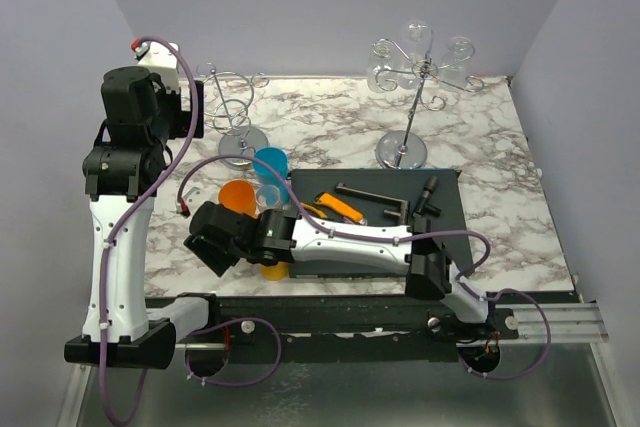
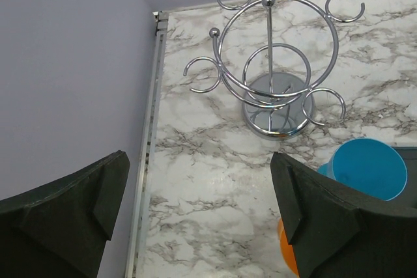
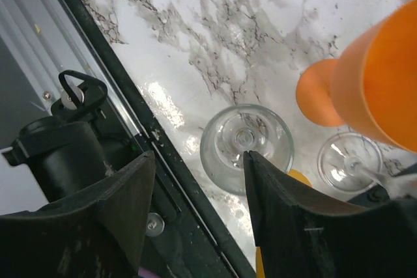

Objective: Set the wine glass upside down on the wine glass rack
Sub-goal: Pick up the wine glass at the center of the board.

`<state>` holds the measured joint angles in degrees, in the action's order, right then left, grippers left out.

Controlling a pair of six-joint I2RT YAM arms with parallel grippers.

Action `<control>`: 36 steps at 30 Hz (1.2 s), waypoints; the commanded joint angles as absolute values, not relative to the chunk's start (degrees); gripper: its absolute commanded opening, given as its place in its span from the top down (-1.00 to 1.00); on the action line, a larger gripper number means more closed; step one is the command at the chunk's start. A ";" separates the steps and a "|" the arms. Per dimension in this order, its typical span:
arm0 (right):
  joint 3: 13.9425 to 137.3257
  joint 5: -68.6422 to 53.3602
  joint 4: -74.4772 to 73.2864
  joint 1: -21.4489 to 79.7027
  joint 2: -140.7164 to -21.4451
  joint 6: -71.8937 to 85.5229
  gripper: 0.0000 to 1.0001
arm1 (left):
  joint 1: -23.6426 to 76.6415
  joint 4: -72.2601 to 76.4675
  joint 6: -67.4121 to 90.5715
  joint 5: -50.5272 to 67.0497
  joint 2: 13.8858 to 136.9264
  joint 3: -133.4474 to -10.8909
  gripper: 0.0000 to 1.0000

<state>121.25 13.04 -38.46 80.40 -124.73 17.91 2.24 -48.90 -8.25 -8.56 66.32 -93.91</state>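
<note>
Nearest, by the front edge of the counter [image 3: 247, 24], the wine glass [image 3: 228, 136] stands upright, seen down its bowl from the right wrist. The right gripper [image 3: 199, 157] is over it with jaws apart. One finger crosses the bowl's mouth and the other stands clear of its wall, so nothing is grasped.

The glass looks thin, light, rigid and slick, likely to chip or slide under a hard pinch. I judge the stem or lower bowl the safer hold, since it must be inverted and hung by its foot.

Whether that finger is inside the rim or merely above it I cannot tell. Beside the glass a second clear disc [image 3: 348, 161], foot or rim, is cut off by the gripper body. An orange cup [image 3: 381, 76] crowds close. From above, the right arm hides the glass altogether.

Farther back, the left gripper [image 2: 195, 226] hangs spread wide, holding nothing, to the left of the small rack [image 2: 270, 76]. The tall rack [image 1: 410, 77] carries glasses too blurred to count.
</note>
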 commanded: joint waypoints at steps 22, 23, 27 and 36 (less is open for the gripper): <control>128.63 13.89 -39.68 80.63 -136.04 16.69 0.50 | 1.67 -48.87 -8.49 -6.04 64.67 -95.60 -0.97; 128.63 14.34 -39.79 80.61 -135.65 16.56 0.58 | 1.69 -48.86 -8.19 -5.70 64.82 -95.89 -0.97; 128.76 16.24 -39.76 80.57 -133.20 16.33 0.95 | 1.67 -48.96 -7.31 -4.45 65.20 -96.89 -0.97; 124.82 18.38 -33.14 80.58 -121.10 17.51 0.99 | 1.67 -50.65 -5.16 -2.40 67.42 -104.55 -0.97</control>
<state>125.95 15.25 -39.27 80.51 -131.87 16.97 1.98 -49.52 -7.51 -4.78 66.50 -99.37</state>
